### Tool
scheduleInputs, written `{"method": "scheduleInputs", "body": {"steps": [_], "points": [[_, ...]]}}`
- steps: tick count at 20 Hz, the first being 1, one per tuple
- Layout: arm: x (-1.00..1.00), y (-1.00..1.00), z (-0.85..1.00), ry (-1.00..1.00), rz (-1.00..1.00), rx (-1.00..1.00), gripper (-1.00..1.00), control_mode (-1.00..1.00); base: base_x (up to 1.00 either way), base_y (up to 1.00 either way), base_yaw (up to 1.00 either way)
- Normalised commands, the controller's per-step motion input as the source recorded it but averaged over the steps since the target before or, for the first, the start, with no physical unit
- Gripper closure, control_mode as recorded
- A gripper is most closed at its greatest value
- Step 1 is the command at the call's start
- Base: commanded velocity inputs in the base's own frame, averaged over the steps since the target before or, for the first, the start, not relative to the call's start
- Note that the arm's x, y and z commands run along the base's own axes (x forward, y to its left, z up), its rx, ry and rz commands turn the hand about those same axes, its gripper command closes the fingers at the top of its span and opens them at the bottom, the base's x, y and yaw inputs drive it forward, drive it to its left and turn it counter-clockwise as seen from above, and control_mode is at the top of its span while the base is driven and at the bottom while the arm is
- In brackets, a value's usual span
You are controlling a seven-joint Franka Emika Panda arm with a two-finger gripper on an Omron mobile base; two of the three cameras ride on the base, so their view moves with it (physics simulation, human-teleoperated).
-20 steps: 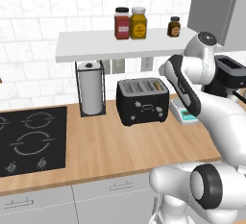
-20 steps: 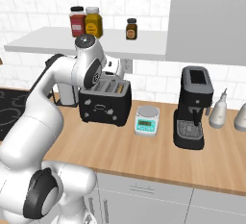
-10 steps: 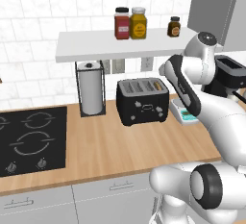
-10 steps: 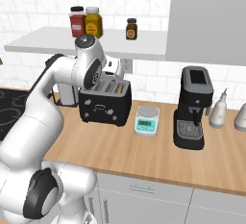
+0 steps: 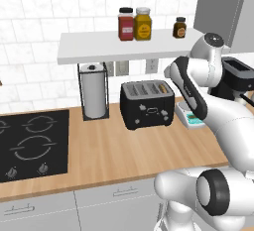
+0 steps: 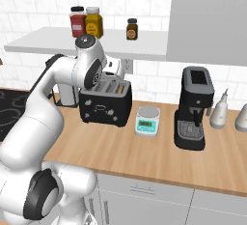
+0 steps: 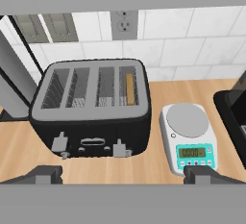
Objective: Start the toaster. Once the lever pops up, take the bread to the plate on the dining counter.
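Dark fingertips of the tool stand wide apart above the counter, holding nothing. Beyond them sits the toaster, the bread upright in its rightmost slot; a scale stands just beside it.

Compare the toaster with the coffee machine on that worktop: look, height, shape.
The toaster is low, wide and boxy with a silver-grey slotted top; the coffee machine is taller and narrower, mostly black. The toaster holds a bread slice in its slot, while nothing sits under the coffee machine's spout. Both are dark appliances standing upright on the wood worktop, with a kitchen scale between them.
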Motion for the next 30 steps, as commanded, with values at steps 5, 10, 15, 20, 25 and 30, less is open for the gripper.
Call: {"method": "scheduleInputs", "body": {"steps": [5,10,15,20,25,30], "points": [[0.0,0.0,0.0,0.0,0.0,0.0,-1.0,-1.0,0.0,0.0,0.0],[0.0,0.0,0.0,0.0,0.0,0.0,-1.0,-1.0,0.0,0.0,0.0],[0.0,0.0,0.0,0.0,0.0,0.0,-1.0,-1.0,0.0,0.0,0.0],[0.0,0.0,0.0,0.0,0.0,0.0,-1.0,-1.0,0.0,0.0,0.0],[0.0,0.0,0.0,0.0,0.0,0.0,-1.0,-1.0,0.0,0.0,0.0],[0.0,0.0,0.0,0.0,0.0,0.0,-1.0,-1.0,0.0,0.0,0.0]]}}
